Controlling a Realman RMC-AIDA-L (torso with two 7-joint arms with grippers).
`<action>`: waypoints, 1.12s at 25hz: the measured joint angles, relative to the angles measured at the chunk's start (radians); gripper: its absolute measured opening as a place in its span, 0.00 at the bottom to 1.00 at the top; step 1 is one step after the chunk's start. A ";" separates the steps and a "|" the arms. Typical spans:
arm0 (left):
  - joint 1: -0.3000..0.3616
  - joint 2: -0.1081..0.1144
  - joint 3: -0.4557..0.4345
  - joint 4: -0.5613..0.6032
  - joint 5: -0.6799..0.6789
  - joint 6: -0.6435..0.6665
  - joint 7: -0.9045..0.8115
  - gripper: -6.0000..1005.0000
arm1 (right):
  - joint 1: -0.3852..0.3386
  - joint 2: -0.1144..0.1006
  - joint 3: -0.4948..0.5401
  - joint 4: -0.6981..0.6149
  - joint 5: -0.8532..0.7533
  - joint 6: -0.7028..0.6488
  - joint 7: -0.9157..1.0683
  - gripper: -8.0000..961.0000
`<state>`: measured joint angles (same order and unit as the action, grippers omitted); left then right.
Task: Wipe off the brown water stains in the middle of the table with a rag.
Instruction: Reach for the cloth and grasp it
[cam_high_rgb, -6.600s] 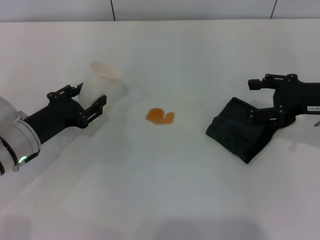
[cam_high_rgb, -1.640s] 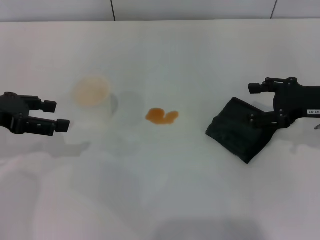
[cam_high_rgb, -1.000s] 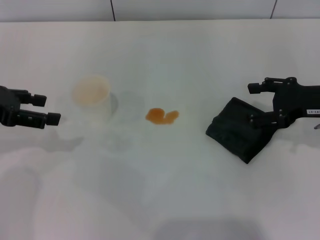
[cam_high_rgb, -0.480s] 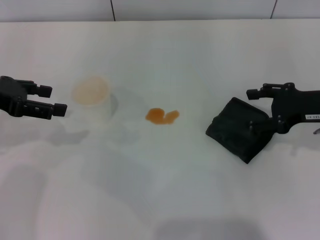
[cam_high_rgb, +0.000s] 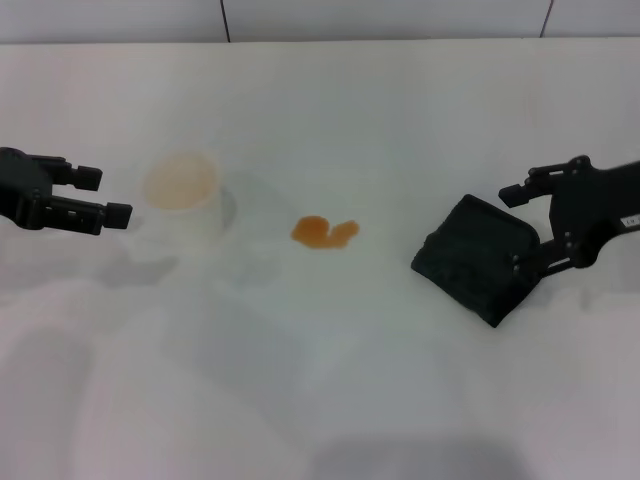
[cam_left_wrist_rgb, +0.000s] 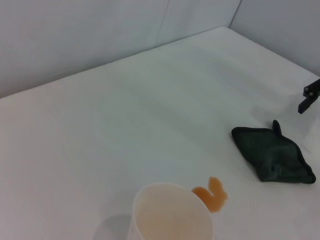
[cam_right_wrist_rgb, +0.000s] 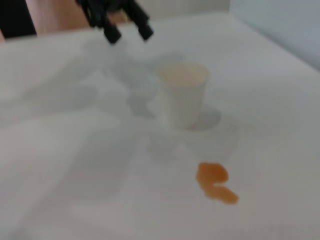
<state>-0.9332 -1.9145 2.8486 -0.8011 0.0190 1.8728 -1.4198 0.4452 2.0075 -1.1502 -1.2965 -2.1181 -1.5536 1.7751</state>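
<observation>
A white cup (cam_high_rgb: 185, 200) with brownish residue inside is stood upright toward the table's (cam_high_rgb: 330, 400) left edge. The left gripper (cam_high_rgb: 100, 197) is held beside it, fingers parted and empty. The right gripper (cam_high_rgb: 527, 228) is spread over the rag's (cam_high_rgb: 478, 258) right-edge side. The brown water stains (cam_high_rgb: 323, 232) are seen mid-table.

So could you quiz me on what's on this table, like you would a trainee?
1. True or false: the rag covers the brown water stains.
2. Which gripper is at the rag: A left, B right?
3. What stands between the left gripper and the stains?

Key:
1. False; they lie apart on the table.
2. B.
3. A white cup.
</observation>
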 joint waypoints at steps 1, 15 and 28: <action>-0.001 0.000 0.000 0.000 0.000 0.000 0.000 0.86 | 0.014 0.000 -0.009 -0.020 -0.027 -0.011 0.031 0.89; -0.051 0.005 0.000 0.000 0.002 0.002 0.002 0.86 | 0.184 0.007 -0.201 0.011 -0.267 0.023 0.316 0.89; -0.068 0.006 0.000 -0.001 0.001 -0.001 0.002 0.86 | 0.187 0.008 -0.263 0.114 -0.284 0.155 0.342 0.89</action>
<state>-1.0010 -1.9084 2.8486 -0.8024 0.0196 1.8722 -1.4173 0.6319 2.0157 -1.4128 -1.1829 -2.4017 -1.3986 2.1169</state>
